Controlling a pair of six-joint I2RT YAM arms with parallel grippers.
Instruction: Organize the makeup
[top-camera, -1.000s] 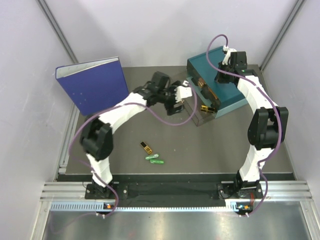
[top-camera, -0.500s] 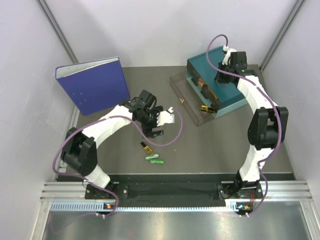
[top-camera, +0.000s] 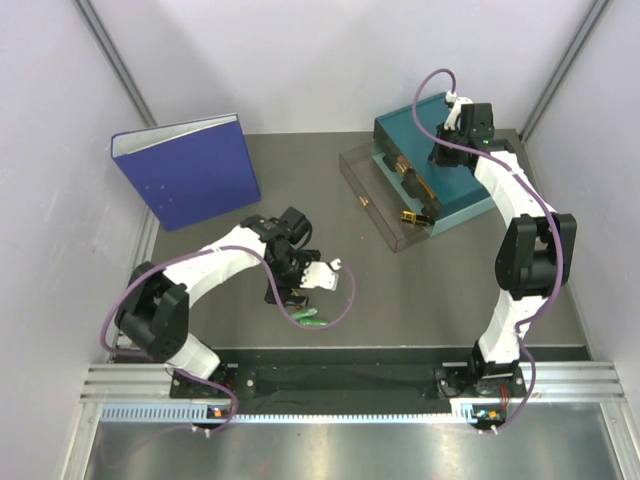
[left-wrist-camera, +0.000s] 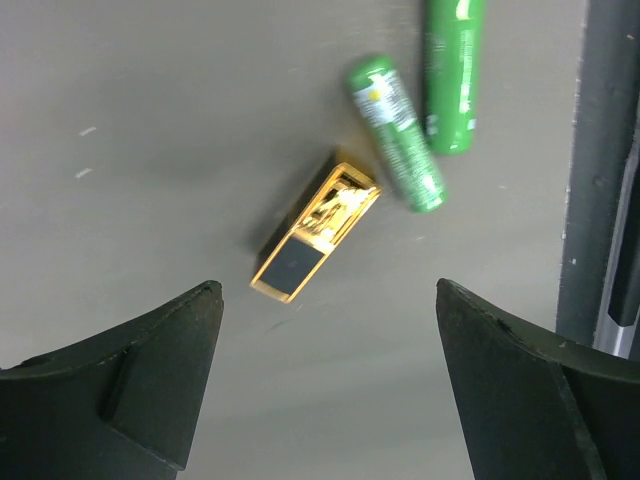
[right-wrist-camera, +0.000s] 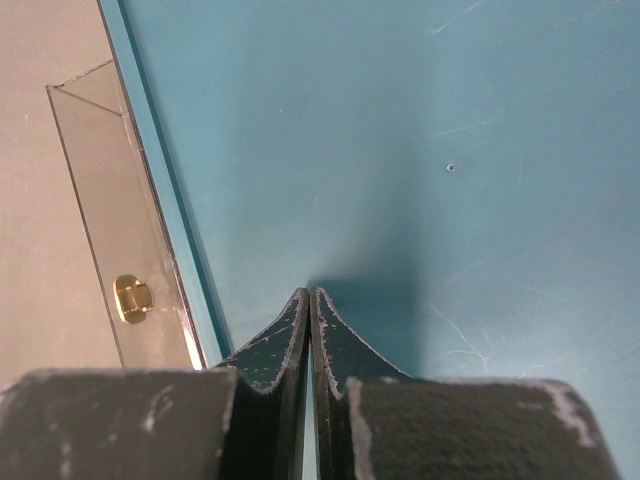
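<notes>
In the left wrist view a gold-and-black case (left-wrist-camera: 315, 225) lies flat on the grey table, with two green capsules (left-wrist-camera: 395, 135) (left-wrist-camera: 450, 70) just beyond it. My left gripper (left-wrist-camera: 328, 290) hovers above them, open, nothing between its fingers, and the case sits just ahead of the fingertips. From above, the left gripper (top-camera: 300, 285) hides that case, and only the green capsules show. Another gold-and-black case (top-camera: 410, 215) lies in the clear drawer (top-camera: 372, 205). My right gripper (right-wrist-camera: 308, 292) is shut and empty, its tips down on the teal box top (right-wrist-camera: 450, 150).
The teal drawer box (top-camera: 470, 190) stands at the back right with its clear drawer pulled out toward the middle; the drawer's gold knob (right-wrist-camera: 132, 298) shows. A large blue binder (top-camera: 190, 170) stands upright at the back left. The left arm's purple cable (top-camera: 345, 295) loops near the capsules.
My left arm has swung back from the drawer toward the near side and now hangs over the case and capsules, still open. The right arm has not moved.
</notes>
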